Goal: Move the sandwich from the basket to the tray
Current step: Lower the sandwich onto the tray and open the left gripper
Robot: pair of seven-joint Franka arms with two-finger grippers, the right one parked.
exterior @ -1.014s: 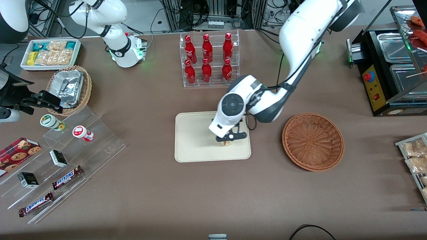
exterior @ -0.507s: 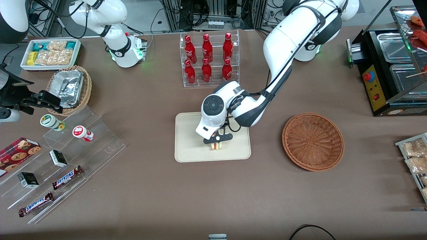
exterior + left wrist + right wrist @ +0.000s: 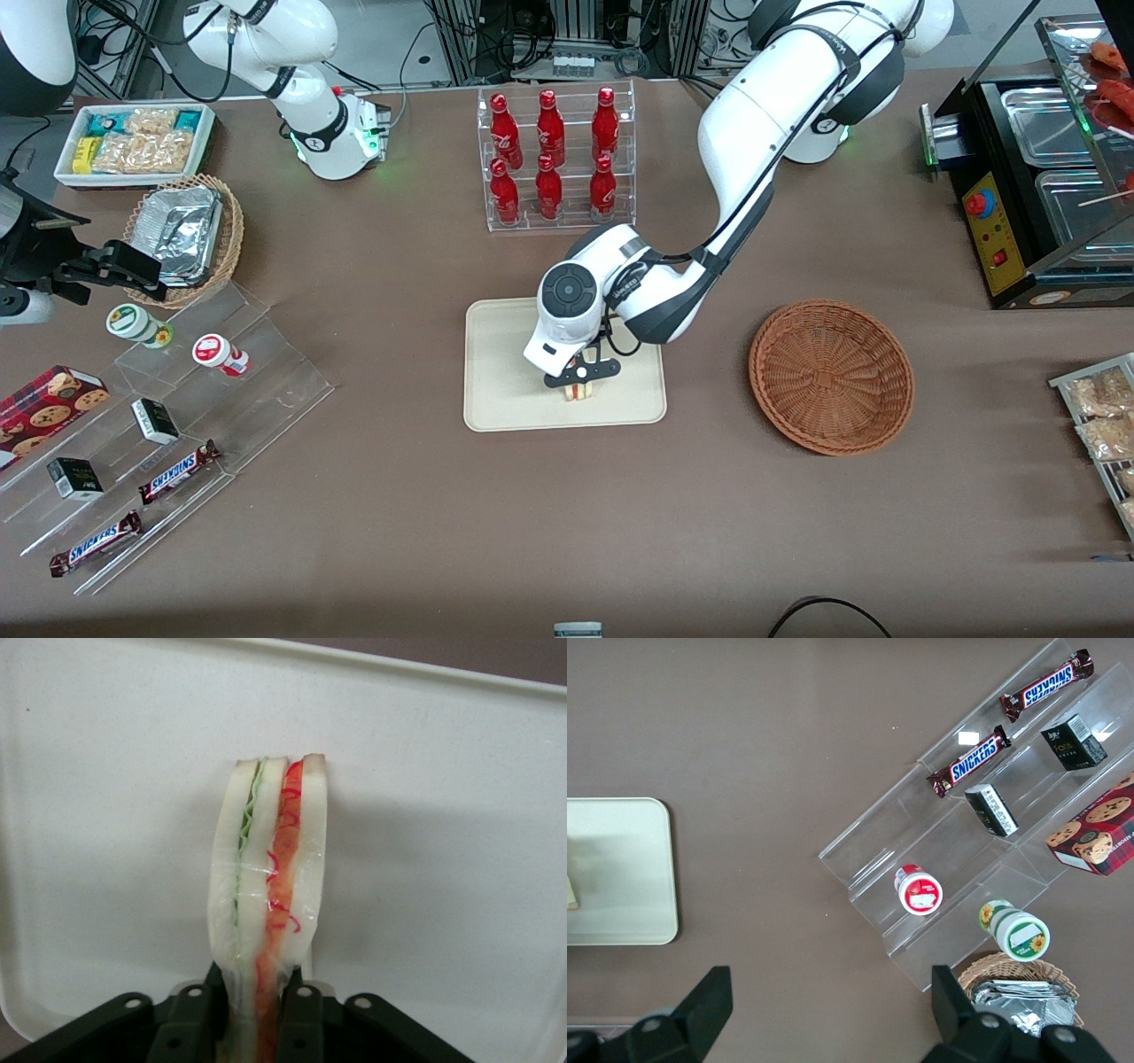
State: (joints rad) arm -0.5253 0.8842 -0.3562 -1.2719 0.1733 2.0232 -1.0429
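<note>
Left wrist view first: my gripper (image 3: 257, 1014) is clamped on the sandwich (image 3: 268, 895), a finger (image 3: 197, 1014) on each bread face, cut edge with the green and red filling facing the camera. The wedge stands on edge over the tray (image 3: 461, 815), cream surface all round it, rim visible past its tip. Can't tell from here whether it's touching the tray or just above it.

Front view: the gripper (image 3: 581, 379) sits low over the tray (image 3: 500, 390), in the half nearer the camera, roughly mid-width. The sandwich (image 3: 580, 392) peeks out just below the fingers, inside the rim. The basket (image 3: 831, 376) sits well apart to the right of the tray in this view, with nothing in it. Farther from the camera than the tray is the rack of red bottles (image 3: 554, 159), clear of my wrist.

Step in hand, my read: the placement, with transport done and release not yet made. The next move calls for confirming contact with the tray, opening the fingers, then a straight lift so the pads don't drag the wedge. Risk: it's a thin slab standing on edge, so it may tip flat on release. That's fine as long as it lands inside the rim, and there's margin on every side.
</note>
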